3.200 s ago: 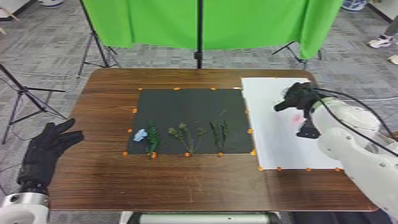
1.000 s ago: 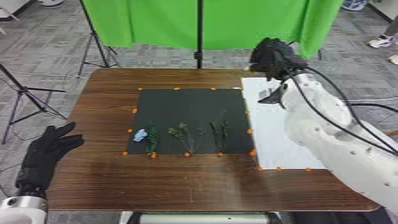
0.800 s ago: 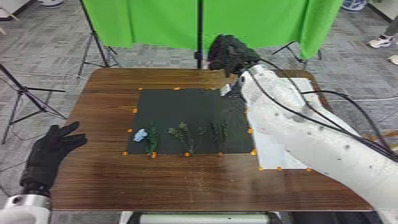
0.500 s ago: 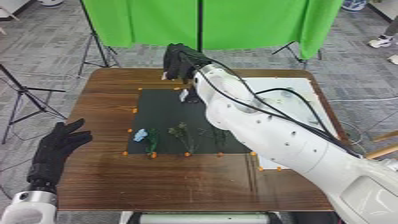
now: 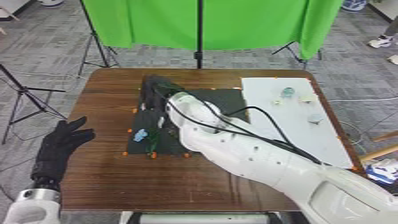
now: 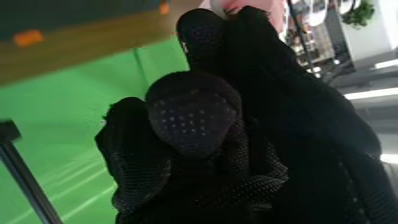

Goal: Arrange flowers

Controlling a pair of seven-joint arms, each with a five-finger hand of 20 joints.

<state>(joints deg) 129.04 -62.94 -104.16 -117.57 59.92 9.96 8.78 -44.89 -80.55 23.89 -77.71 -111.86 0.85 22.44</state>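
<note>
R hand (image 5: 155, 91) over far-L of black mat (image 5: 222, 98), fingers curled, pinching pink flower (image 6: 242, 4), prob. to join layout; blue flower (image 5: 140, 135) lies beside green sprig (image 5: 153, 141), prob. as its bloom; L hand (image 5: 60, 145) spread, clear of mat.

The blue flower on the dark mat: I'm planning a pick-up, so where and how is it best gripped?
Probably grip the blue flower across its compact head, since I cannot make out a stem. Come down from the left: the green sprig lies close on its right and might snag.
</note>
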